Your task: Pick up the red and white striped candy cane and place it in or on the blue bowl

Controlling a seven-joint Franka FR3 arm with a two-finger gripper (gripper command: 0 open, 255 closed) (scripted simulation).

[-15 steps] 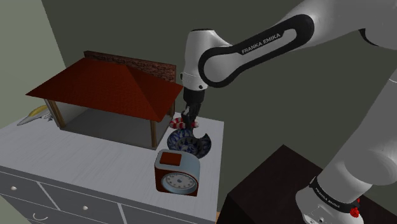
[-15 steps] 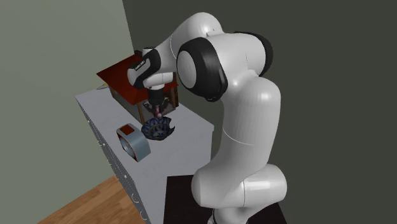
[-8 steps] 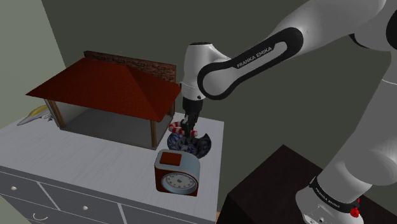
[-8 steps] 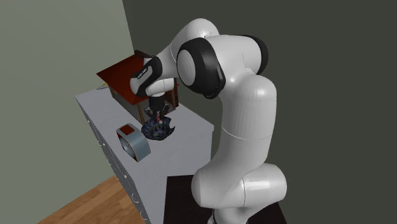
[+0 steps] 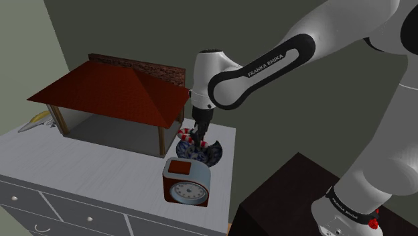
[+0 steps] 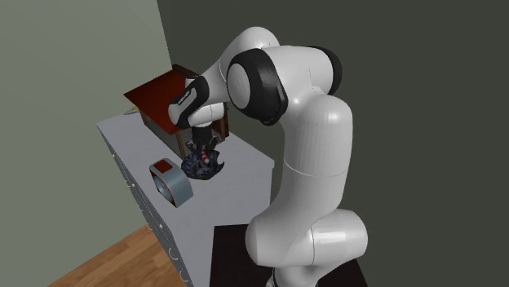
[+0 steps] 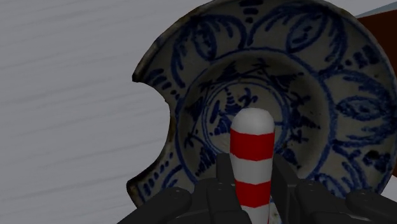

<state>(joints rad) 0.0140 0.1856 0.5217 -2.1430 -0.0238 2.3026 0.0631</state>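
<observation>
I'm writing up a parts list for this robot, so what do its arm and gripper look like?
The arm has smooth, rounded white links with black joints. A black band on the forearm carries white FRANKA EMIKA lettering. Another black ring with small white print circles the base. The gripper is all black, with two blocky fingers.

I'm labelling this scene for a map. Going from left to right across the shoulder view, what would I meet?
pale curved object → red-roofed shelter → blue-patterned bowl → dark stand
</observation>
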